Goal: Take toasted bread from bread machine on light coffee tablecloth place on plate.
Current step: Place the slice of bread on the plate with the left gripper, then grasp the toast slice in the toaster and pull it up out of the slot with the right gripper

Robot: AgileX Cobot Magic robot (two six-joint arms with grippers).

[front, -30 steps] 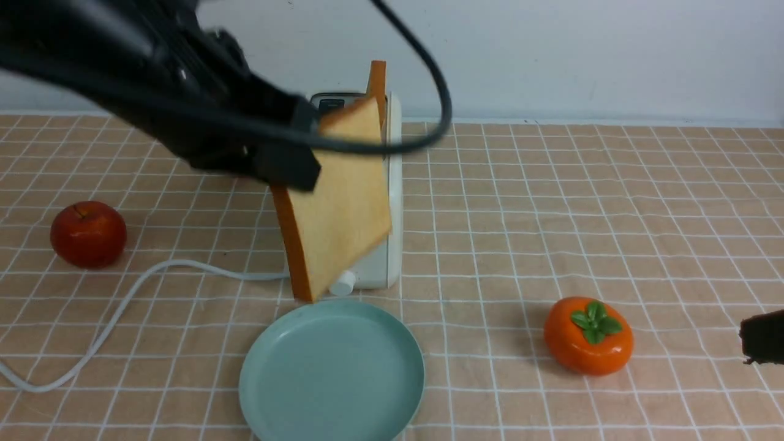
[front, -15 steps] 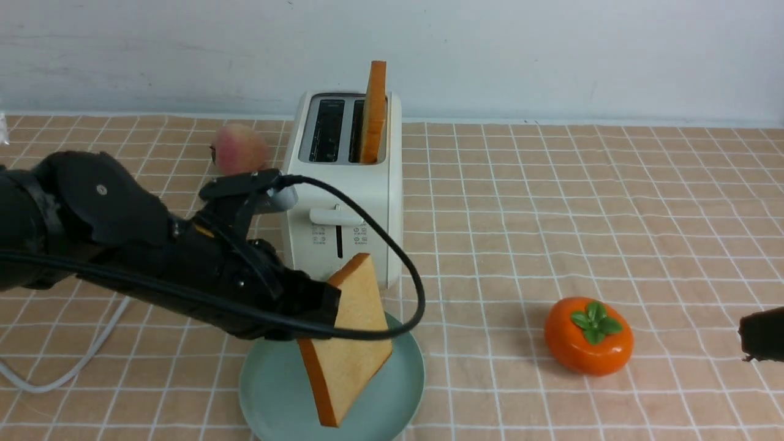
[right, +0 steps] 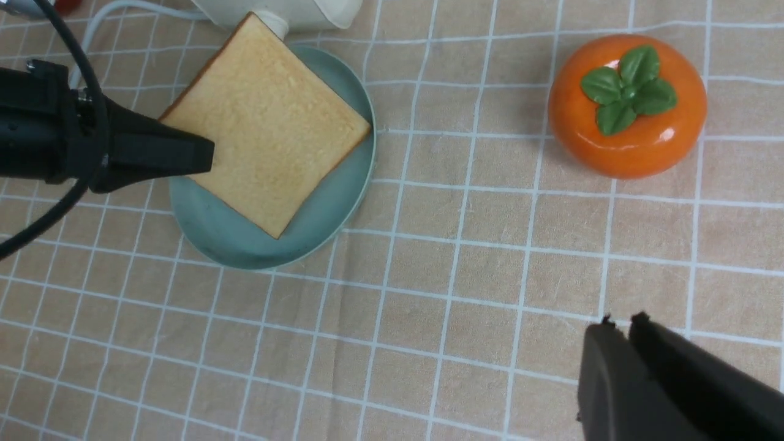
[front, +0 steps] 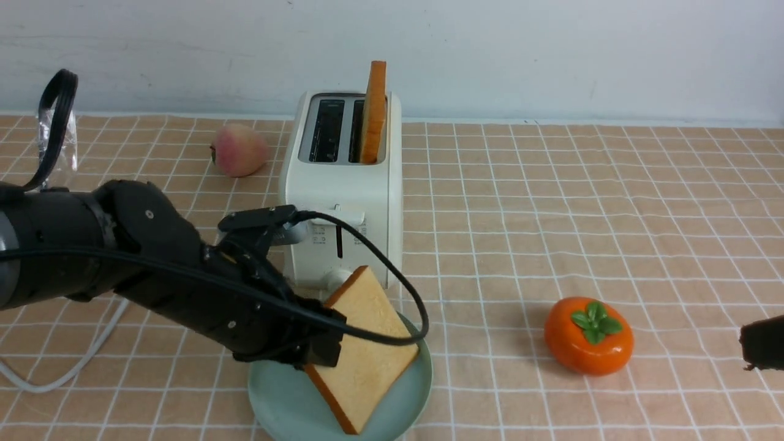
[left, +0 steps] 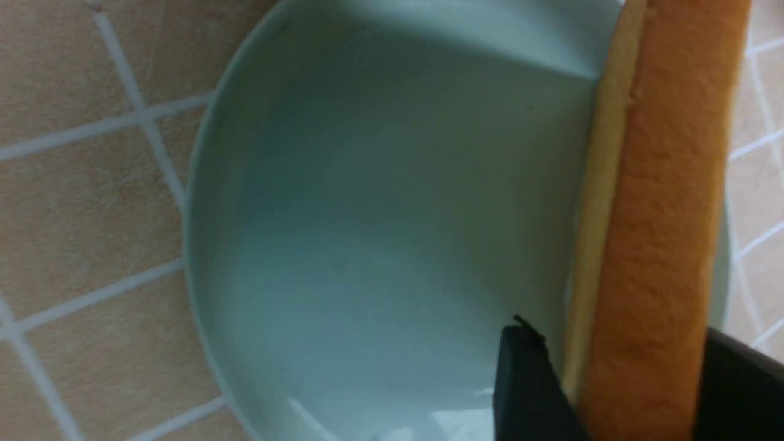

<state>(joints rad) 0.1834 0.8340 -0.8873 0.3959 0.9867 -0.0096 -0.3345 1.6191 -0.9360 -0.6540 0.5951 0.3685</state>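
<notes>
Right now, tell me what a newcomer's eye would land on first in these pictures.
The black left tool is letting go of a golden toasted slice, tilted over the mint-green plate at front centre. Behind it, a second slice stands upright in the right-hand slot of the cream bread machine. A glossy orange persimmon sits alone on the cloth to the right.

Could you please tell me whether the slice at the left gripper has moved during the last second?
Yes. That slice has come down from in front of the bread machine to the plate, now being released by the left gripper.
</notes>
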